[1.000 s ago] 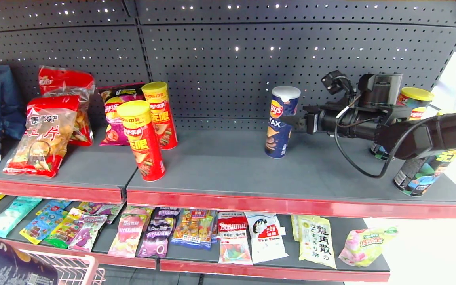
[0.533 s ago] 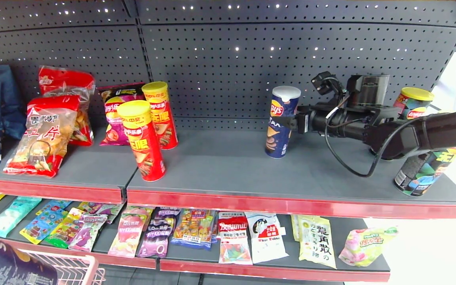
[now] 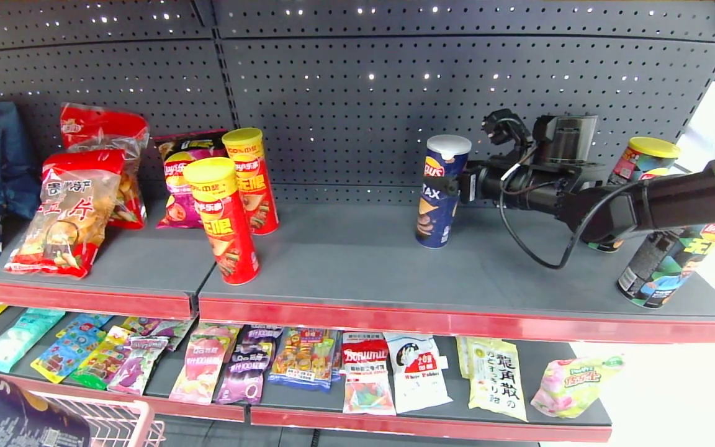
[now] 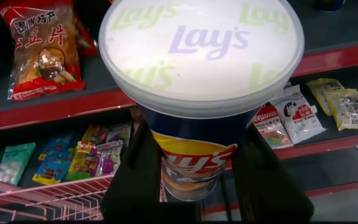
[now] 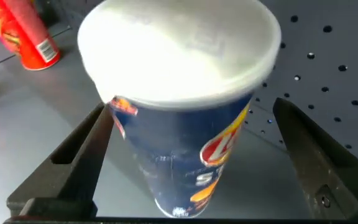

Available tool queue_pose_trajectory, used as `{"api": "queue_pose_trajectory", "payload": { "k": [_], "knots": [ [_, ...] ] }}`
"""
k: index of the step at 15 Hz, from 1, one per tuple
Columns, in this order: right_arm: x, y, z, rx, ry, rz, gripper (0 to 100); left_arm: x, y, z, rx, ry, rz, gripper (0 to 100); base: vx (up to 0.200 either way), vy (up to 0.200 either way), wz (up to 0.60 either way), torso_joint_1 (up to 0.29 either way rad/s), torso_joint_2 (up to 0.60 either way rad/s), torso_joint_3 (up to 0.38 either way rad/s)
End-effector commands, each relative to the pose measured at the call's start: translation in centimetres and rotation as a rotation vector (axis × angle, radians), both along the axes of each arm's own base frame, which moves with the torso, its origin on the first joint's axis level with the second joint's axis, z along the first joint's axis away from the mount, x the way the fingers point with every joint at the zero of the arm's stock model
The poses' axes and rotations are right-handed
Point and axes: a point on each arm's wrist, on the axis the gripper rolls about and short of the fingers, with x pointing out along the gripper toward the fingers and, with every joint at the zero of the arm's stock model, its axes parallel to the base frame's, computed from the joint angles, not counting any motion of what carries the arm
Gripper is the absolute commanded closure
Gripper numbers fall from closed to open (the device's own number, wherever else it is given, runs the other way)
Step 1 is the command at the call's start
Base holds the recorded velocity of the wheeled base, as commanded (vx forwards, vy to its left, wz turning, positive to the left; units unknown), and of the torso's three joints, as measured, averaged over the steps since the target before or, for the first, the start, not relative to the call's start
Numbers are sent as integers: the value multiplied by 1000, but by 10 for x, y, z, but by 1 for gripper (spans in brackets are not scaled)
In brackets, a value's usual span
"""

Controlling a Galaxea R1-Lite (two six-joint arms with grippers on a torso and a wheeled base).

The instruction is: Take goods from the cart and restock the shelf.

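A blue chips can (image 3: 437, 198) with a white lid stands upright on the upper shelf (image 3: 357, 261), near the pegboard back. My right gripper (image 3: 454, 186) comes at it from the right. In the right wrist view that same can (image 5: 185, 155) sits between the right gripper's (image 5: 194, 112) fingers, which are open with a gap on the far side. Over the pink cart (image 4: 48, 199), my left gripper (image 4: 194, 186) is shut on a second blue chips can (image 4: 197, 155), its white lid facing the camera.
Two red cans (image 3: 224, 223) with yellow lids and snack bags (image 3: 69, 211) fill the shelf's left part. Two dark cans (image 3: 668, 267) stand at the right end under my right arm. Packets (image 3: 367, 372) line the lower shelf. The cart's corner (image 3: 115, 422) is at the lower left.
My right arm has moved left along the shelf, bringing its open fingers from beside the blue can to either side of it. The can stays upright.
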Motion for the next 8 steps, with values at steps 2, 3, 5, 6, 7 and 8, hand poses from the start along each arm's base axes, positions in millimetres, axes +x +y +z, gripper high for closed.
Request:
{"api": "queue_pose_trajectory", "payload": {
  "k": [2,3,5,6,7,8],
  "knots": [
    [6,8,-1,0,-11,-1,0,0,0,0,0,2,1,100,0,0,0,0,0,0],
    [9,12,-3,1,-16,-1,0,0,0,0,0,1,-1,100,0,0,0,0,0,0],
    [14,17,-3,2,-28,-9,0,0,0,0,0,2,1,100,0,0,0,0,0,0],
    [15,20,-2,3,-34,-7,0,0,0,-1,-1,2,0,100,0,0,0,0,0,0],
    [16,21,-4,3,-31,-6,0,0,0,-1,0,2,1,100,0,0,0,0,0,0],
    [17,21,-6,1,-28,-9,100,0,0,-1,1,4,-1,100,0,0,0,0,0,0]
  ]
}}
